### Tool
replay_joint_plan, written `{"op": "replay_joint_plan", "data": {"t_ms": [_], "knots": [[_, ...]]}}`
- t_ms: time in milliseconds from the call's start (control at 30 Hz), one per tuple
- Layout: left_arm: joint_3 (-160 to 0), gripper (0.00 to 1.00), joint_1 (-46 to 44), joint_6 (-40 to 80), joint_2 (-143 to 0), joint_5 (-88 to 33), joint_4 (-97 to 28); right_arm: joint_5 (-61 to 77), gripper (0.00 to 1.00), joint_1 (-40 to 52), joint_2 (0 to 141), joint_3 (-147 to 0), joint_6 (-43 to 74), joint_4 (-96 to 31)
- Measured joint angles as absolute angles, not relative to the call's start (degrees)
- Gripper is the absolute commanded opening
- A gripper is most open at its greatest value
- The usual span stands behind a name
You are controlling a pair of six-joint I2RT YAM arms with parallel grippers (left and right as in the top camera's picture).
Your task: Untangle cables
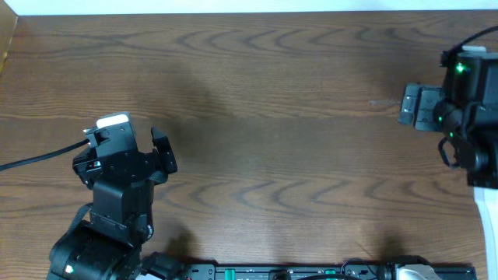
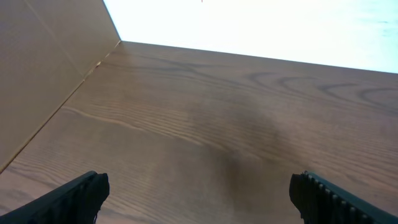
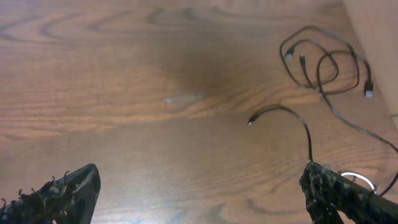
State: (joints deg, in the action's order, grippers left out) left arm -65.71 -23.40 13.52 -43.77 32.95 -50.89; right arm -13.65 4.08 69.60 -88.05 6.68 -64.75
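In the right wrist view the black cable [image 3: 323, 62] lies in loose overlapping loops at the upper right of the wooden table, small plug ends showing. One black strand [image 3: 292, 115] arcs from a free end down to the right fingertip [image 3: 333, 190]. A small bit of the white cable [image 3: 359, 179] peeks out just behind that fingertip, the rest hidden. My right gripper [image 3: 202, 199] is open with only bare wood between its fingers. My left gripper [image 2: 200, 199] is open too, over bare table far from the cables. The overhead view shows a black cable at each arm.
A cardboard wall [image 2: 37, 81] borders the table's left side. Another tan wall [image 3: 376, 31] stands just past the black loops. The left arm [image 1: 117, 194] sits at the front left, the right arm [image 1: 463, 117] at the right edge. A rail of electronics [image 1: 311, 272] runs along the front.
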Motion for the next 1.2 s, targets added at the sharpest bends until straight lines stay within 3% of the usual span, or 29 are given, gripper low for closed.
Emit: {"op": "replay_joint_plan", "data": {"t_ms": [500,900,1200], "knots": [[-65.73,0.98,-23.40,8.56,-43.66,27.70,-45.98,-9.82,0.99,4.08,65.43,-75.22,5.41,-50.59],[-65.71,0.98,-23.40,-0.12,-41.63,18.98,-44.86,-10.87,0.99,4.08,52.62,-72.44,4.95,-53.87],[-64.42,0.98,-23.40,-1.89,-41.63,9.63,-40.80,-19.46,0.99,4.08,50.15,-62.02,14.33,-54.76]]}}
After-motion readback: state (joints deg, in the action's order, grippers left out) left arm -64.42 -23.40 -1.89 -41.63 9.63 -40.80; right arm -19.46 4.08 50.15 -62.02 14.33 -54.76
